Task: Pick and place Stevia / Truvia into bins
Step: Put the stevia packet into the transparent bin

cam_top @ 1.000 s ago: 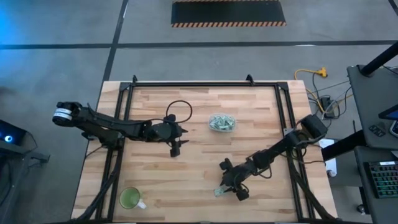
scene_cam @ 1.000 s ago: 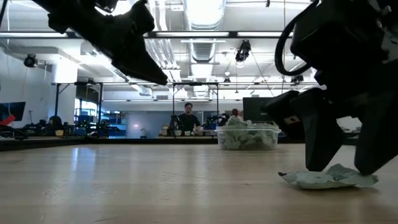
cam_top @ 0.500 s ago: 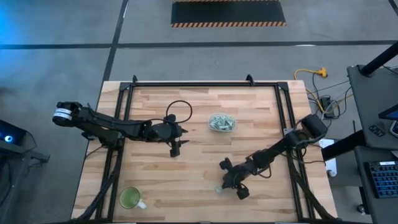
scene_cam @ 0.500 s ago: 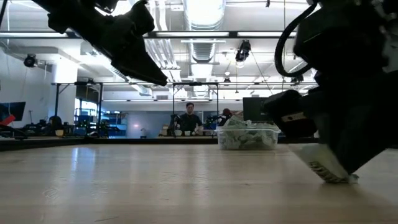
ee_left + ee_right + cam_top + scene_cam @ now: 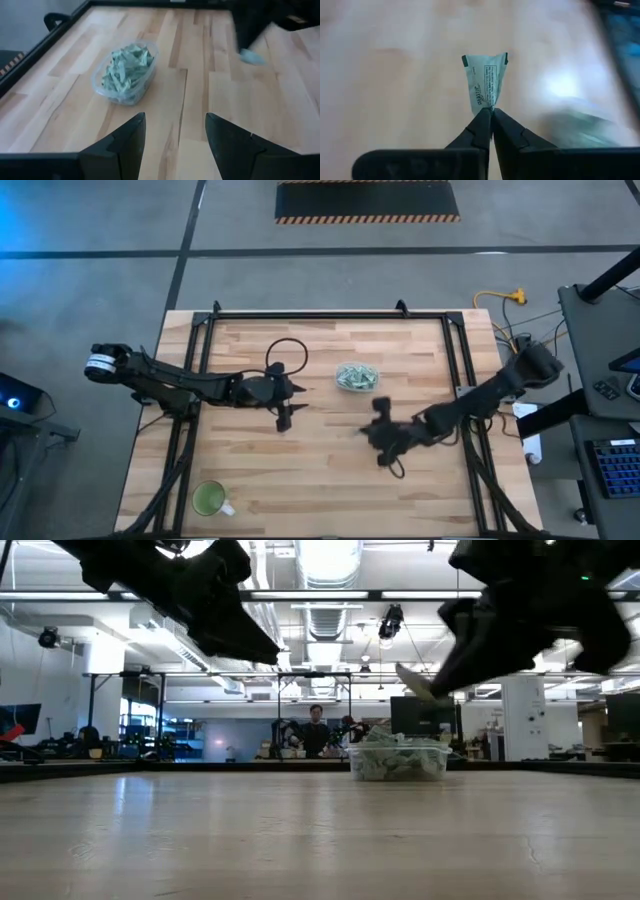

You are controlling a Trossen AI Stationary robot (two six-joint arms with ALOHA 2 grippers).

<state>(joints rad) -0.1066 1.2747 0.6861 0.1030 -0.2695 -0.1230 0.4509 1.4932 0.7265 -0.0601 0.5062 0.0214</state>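
Note:
A pale green and white Stevia sachet (image 5: 485, 80) sticks out past the fingertips of my right gripper (image 5: 491, 112), which is shut on it. In the high view that gripper (image 5: 372, 430) hovers over the table's middle, just nearer than the clear bin (image 5: 357, 377). The bin, heaped with sachets, stands on its base on the wood. The left wrist view shows the held sachet (image 5: 252, 56) in the air to the right of the bin (image 5: 125, 72). My left gripper (image 5: 283, 418) waits open above the table, left of the bin, with nothing between its fingers (image 5: 125, 145). My right gripper pinches the sachet between its two fingertips at one narrow end (image 5: 490, 106), where the paper is squeezed to a point. The rest fans out beyond the fingers. The sachet (image 5: 415, 683) is lifted well clear of the table.
A green cup (image 5: 210, 499) with a handle stands near the table's near left corner. A black frame (image 5: 300, 315) rims the wooden table. A dark cable loops by my left arm (image 5: 288, 350). People stand in the room far behind the table (image 5: 315, 730).
My right gripper has shut on a sachet that lay near the table's near edge and has lifted it clear. It has risen and swung toward the far edge and the bin, tipping up from steeply downward. My left arm has kept still.

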